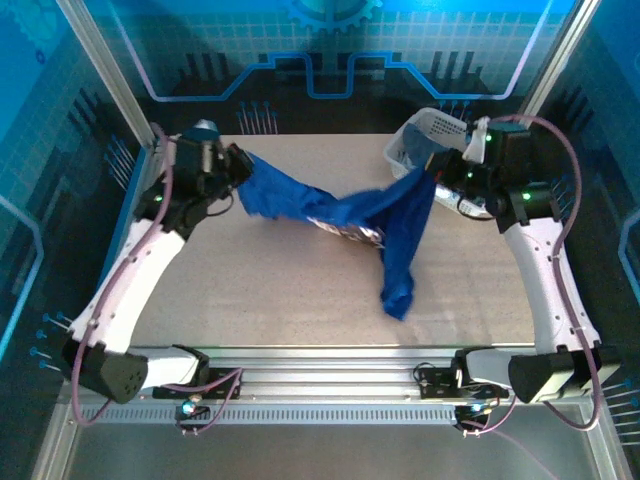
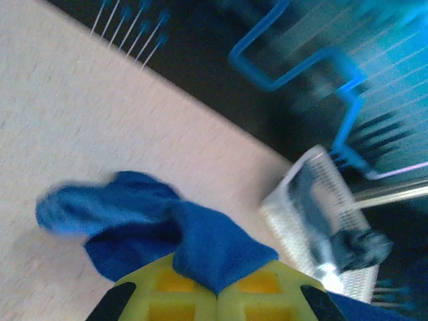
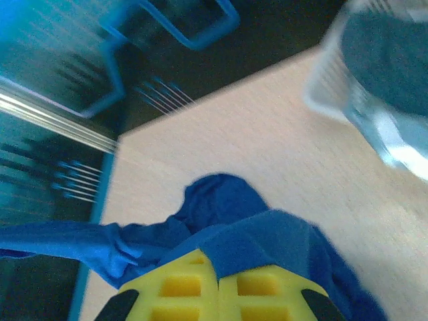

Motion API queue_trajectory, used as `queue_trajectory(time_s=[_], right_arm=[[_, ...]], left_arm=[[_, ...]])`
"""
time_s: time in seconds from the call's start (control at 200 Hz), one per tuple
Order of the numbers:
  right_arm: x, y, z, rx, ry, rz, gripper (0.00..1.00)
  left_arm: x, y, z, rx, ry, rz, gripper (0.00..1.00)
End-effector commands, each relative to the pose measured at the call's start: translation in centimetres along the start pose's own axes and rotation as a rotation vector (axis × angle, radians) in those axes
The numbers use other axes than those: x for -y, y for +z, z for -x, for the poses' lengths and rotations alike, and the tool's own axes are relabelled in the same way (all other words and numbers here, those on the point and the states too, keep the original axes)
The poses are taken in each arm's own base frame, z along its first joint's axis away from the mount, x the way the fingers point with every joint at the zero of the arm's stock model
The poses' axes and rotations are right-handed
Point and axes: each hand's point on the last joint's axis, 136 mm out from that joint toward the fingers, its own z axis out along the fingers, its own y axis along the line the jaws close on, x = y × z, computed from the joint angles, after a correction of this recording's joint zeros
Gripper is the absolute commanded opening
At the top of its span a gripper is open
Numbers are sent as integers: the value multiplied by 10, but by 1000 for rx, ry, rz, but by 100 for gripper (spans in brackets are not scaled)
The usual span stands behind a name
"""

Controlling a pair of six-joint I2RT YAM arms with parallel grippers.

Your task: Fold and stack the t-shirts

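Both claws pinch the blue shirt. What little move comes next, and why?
Probably ease the left gripper and right gripper a bit farther apart. The shirt sags bunched and twisted between them, one end drooping to the table, so stretching should open it for laying flat.

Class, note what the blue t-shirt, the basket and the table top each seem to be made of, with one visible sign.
The blue t-shirt: soft matte cloth; it sags and creases. The basket: white, probably plastic; stiff lattice walls. The table top: pale, matte, faintly speckled board, perhaps laminate; unsure.
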Motion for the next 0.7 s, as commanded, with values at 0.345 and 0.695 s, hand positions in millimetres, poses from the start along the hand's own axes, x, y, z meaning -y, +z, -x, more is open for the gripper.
queue_trajectory(time_s=[0.345,0.695], right_arm=[[-114,-133,14,203,-105,400,0],[-124,-15,50,69,-27,399,0]], left_arm=[[89,-213,128,544,105,-366,0],[74,-80,160,361,13,-171,0]])
